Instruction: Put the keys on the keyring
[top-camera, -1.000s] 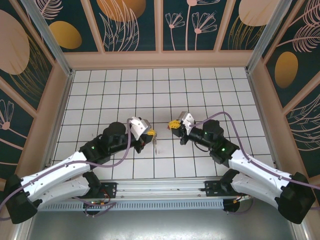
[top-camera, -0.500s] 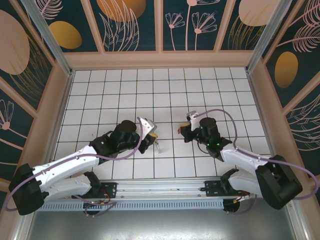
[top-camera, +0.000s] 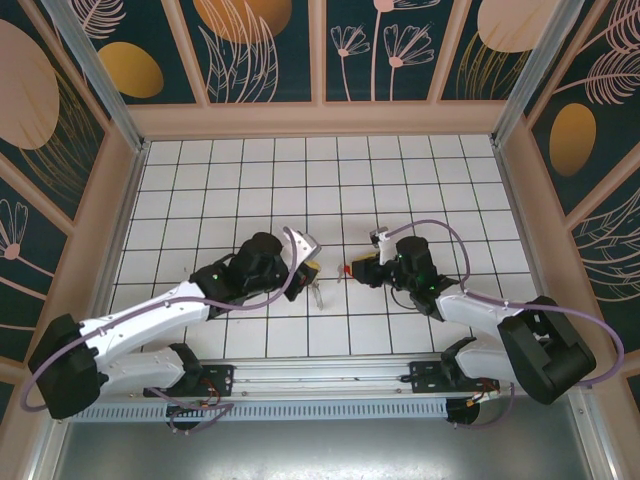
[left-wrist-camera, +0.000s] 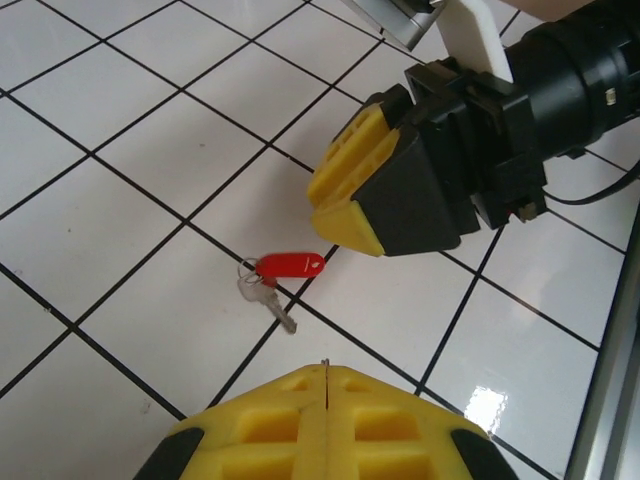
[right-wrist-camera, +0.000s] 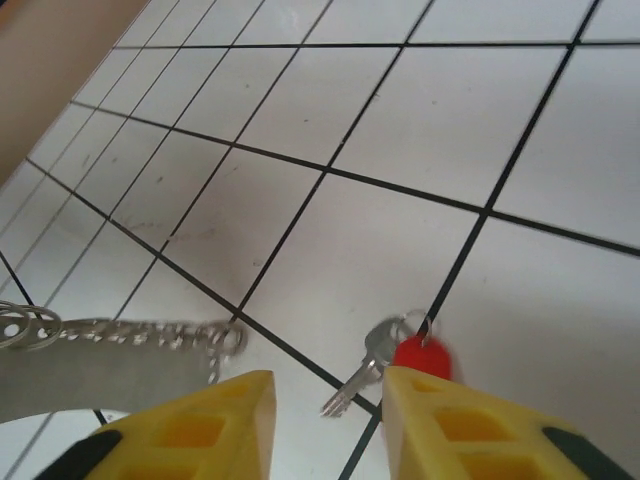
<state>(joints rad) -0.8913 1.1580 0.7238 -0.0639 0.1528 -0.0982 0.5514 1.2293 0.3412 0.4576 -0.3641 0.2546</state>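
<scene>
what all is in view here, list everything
key: one, all silver with a red tag on a small ring, flat on a tile between the two arms' tips
keyring: one, grey strap with silvery chain and ring, close by the key and the left fingers; held or lying, cannot tell
floor: one, white tiles with black lines, under everything
walls: dark teal panels with tan flower prints, on three sides
left arm: one, white and black, reaching in from the near left
right arm: one, white and black, reaching in from the near right
left fingers: two, yellow, pressed shut
right fingers: two, yellow, apart, just over the key
</scene>
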